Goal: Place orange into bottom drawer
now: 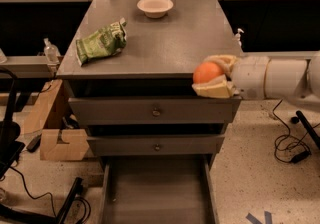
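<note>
Your gripper (212, 76) hangs at the front right edge of the worktop (165, 38), jaws clamped around the orange (206, 72); the bottom drawer (155, 193) stands open, low beneath that worktop.

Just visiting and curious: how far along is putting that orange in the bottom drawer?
Done: the bottom drawer is pulled open and the orange is picked up. In hand: the gripper holds it at the front edge of the cabinet. Left: lower it into the drawer and let go.
</note>
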You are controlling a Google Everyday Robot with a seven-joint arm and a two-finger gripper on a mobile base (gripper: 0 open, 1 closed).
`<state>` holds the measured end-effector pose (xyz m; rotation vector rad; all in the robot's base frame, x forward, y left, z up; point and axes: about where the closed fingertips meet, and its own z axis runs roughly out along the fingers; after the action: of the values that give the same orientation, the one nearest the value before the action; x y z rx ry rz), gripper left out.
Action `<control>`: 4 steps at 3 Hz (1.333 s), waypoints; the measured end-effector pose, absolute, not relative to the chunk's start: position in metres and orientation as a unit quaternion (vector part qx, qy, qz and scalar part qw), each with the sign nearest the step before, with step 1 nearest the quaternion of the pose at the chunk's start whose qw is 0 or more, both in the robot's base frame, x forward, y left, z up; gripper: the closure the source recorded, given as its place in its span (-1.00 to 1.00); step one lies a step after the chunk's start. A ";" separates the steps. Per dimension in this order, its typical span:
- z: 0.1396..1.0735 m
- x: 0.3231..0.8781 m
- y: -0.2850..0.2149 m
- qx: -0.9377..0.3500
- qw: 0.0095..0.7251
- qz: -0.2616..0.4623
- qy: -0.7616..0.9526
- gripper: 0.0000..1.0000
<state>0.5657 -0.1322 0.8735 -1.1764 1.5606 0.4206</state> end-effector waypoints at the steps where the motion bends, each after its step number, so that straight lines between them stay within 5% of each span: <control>1: 0.800 0.547 -0.123 -0.458 0.559 0.200 0.662 1.00; 4: 0.629 0.511 -0.121 -0.438 0.579 0.235 0.647 1.00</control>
<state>0.5113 -0.1210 0.6287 -1.0234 1.5130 0.5488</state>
